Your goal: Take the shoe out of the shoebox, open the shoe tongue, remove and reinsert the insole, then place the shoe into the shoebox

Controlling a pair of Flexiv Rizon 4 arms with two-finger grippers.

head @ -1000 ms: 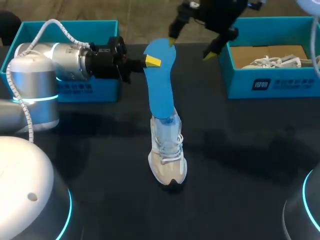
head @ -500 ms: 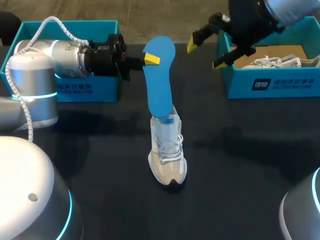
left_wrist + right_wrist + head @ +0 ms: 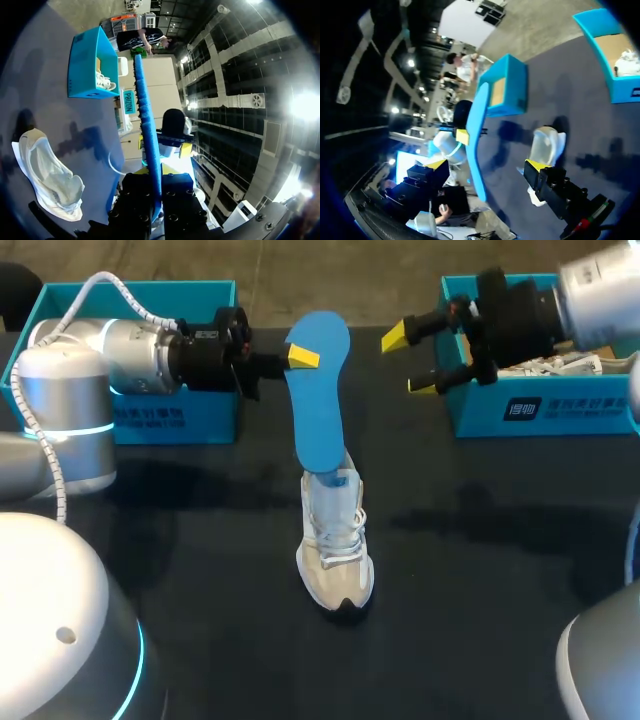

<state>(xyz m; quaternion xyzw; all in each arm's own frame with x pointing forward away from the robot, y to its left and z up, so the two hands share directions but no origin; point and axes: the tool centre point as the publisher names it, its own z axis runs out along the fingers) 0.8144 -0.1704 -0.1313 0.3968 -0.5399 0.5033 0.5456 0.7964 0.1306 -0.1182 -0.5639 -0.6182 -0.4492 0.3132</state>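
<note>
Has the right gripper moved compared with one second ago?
Yes. The right gripper has drawn away from the blue insole, toward the shoebox on its side.

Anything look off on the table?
Only the insole: it is up in the air, clear of the shoe, pinched by the left gripper. Right gripper is open and empty. No spill or damage visible.

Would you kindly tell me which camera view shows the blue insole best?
The head view: the insole shows face-on along its length, its lower end clear of the shoe, its upper end in the left gripper. The left wrist view shows only its thin edge; the right wrist view shows it at a slant.
</note>
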